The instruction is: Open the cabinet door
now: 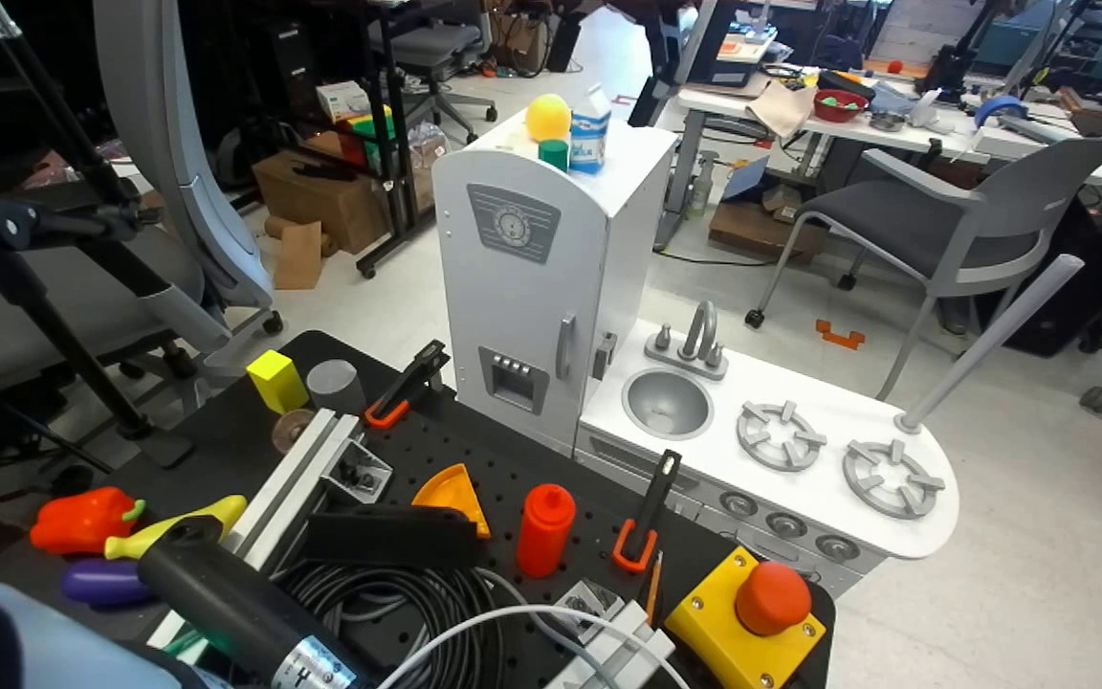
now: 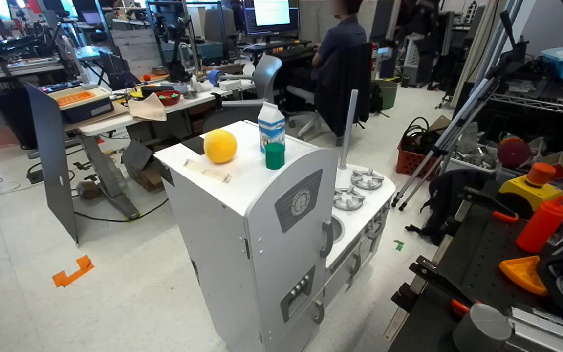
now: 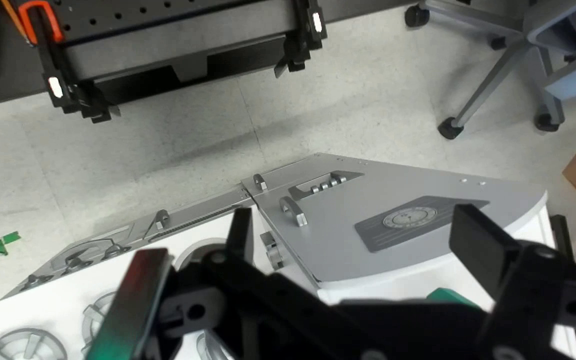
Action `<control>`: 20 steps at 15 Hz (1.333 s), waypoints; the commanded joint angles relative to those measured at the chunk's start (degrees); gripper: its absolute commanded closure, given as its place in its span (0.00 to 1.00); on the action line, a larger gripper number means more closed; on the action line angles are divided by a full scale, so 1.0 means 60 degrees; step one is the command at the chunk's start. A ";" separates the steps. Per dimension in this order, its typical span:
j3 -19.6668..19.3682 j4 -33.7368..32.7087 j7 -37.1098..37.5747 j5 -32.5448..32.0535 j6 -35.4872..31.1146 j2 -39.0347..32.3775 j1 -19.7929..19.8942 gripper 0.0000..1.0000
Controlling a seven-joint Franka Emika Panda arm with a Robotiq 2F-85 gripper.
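Observation:
The cabinet door is the tall light-grey front of the toy kitchen tower, with a clock plate and a dispenser patch. It looks shut, in line with the tower front. It also shows in an exterior view and in the wrist view. Its upright grey handle sits near the edge beside the sink; it shows too in an exterior view and in the wrist view. My gripper is open and empty in the wrist view, its fingers apart above the tower front, touching nothing visible. An exterior view also shows the gripper.
A yellow ball, a milk carton and a green cylinder stand on the tower. The low white counter with sink and burners adjoins it. A black table with clamps, a red bottle and cables faces the door.

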State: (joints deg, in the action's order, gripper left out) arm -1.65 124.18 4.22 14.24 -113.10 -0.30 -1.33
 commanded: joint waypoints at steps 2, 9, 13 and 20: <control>0.0186 -0.1689 0.0892 0.0321 -0.0637 -0.2066 0.0022 0.00; 0.0255 -0.3444 0.2000 0.0064 -0.0745 -0.3900 -0.0143 0.00; 0.0249 -0.4002 0.2355 0.0087 -0.0622 -0.4585 -0.0174 0.00; 0.0261 -0.4471 0.2702 0.0055 -0.0447 -0.5318 -0.0281 0.00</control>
State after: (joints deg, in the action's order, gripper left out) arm -0.18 100.19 18.37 15.01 -117.93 -30.08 -2.43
